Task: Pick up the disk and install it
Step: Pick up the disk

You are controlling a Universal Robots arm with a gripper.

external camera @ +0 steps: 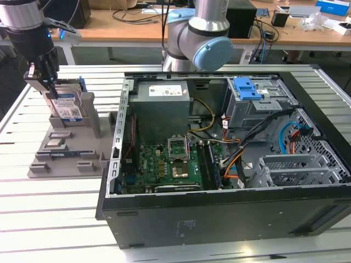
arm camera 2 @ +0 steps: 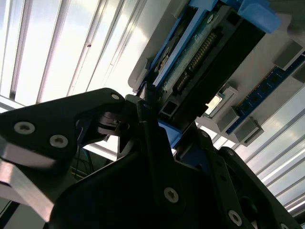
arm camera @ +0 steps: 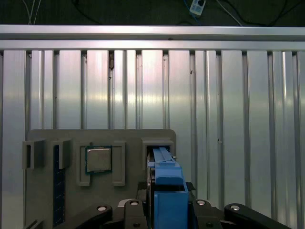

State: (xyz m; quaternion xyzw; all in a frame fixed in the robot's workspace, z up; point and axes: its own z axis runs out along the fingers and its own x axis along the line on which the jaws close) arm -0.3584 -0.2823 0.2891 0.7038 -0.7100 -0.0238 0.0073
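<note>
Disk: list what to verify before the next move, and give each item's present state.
1. Grip: ok. The gripper is on the disk; in the first wrist view its jaws press the blue frame from both sides.
2. Upright: ok. The disk stands on edge in the grey holder.
3. Free of the holder slot: not ok. Its lower edge sits in the slot.
4. Access: ok. The case lies open.
5. Room in the drive bay: ok. It is uncovered and looks empty.
6. Clearance: not ok. Black cables run right beside the bay.
</note>
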